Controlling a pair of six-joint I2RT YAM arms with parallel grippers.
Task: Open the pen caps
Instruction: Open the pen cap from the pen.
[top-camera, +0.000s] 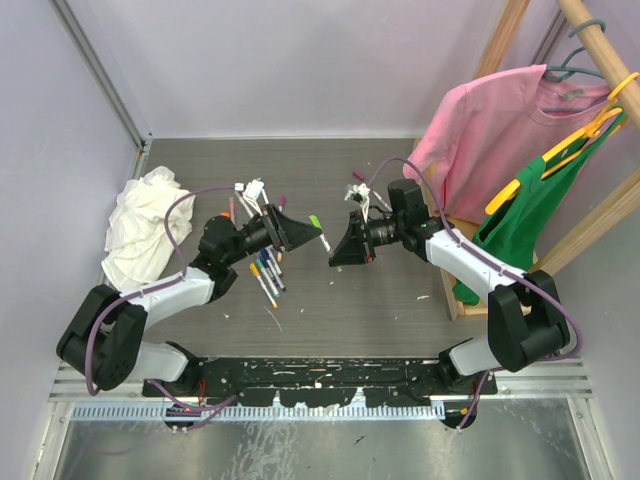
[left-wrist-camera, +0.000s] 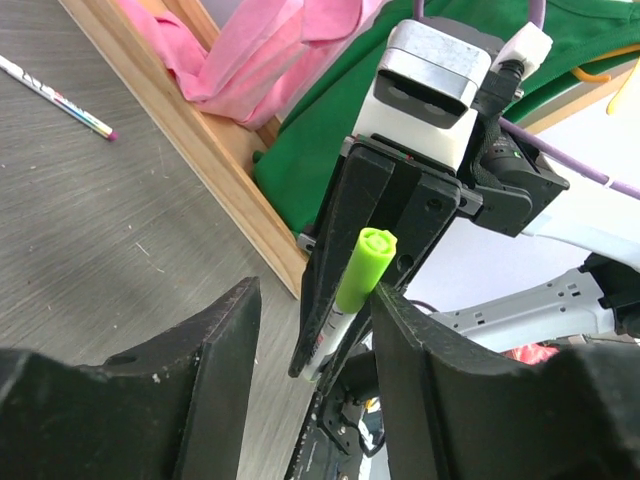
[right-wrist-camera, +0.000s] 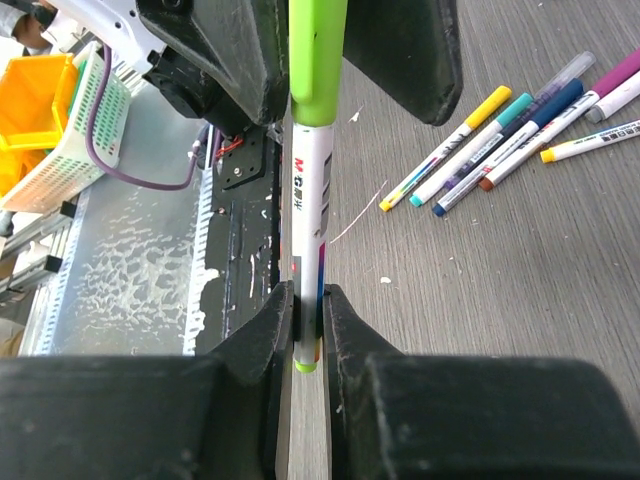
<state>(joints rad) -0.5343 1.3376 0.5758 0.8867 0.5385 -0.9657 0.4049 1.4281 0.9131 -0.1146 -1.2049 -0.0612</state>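
The green cap (right-wrist-camera: 318, 60) sat on the end of a white pen (right-wrist-camera: 308, 230), held in the air over the middle of the counter (top-camera: 380, 300). The right claw (right-wrist-camera: 308, 320) was clamped tight on the pen's other end. The left claw (left-wrist-camera: 312, 300) faced it with the cap between its fingers. It was partly open: one finger (left-wrist-camera: 400, 330) lay against the cap, and the other (left-wrist-camera: 225, 340) stood clear of it with a gap showing.

Left of centre on the counter lay a loose bunch of pens (top-camera: 268, 275), and the caps (right-wrist-camera: 500, 105) on them were yellow, teal, blue and purple. One more pen (left-wrist-camera: 60, 98) lay alone toward the right side. A white rag (top-camera: 145, 225) was heaped against the left edge. At the right edge stood a wooden rack (top-camera: 505, 45), where a pink shirt (top-camera: 500, 130) and a green shirt (top-camera: 540, 215) hung.
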